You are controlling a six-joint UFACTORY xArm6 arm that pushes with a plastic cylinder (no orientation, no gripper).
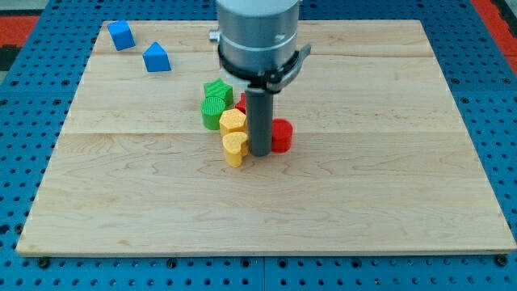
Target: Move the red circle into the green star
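Eight blocks lie on the wooden desk [388, 178], and most of them crowd around my tip [260, 153], which rests on the desk surface near the middle. No gripper is fitted, so nothing is grasped or released; the rod merely stands upright among the blocks.

Just to the tip's right, touching or nearly touching the rod, sits the red circle [281, 135]. Immediately to the tip's left lies a yellow block [234, 147] with a heart-like outline, and just above that, toward the view's top, a second yellow block [233, 122], roughly hexagonal. Further up and left of the tip stands the green star [217, 90], with a rounded green block [213, 111] directly below it, against the upper yellow one. Another red block [241, 102] peeks out behind the rod, between the star and the rod; its shape cannot be made out.

Well away from the tip, toward the view's top left, rest a blue cube [121, 35] and a blue house-shaped block [156, 57], near each other.
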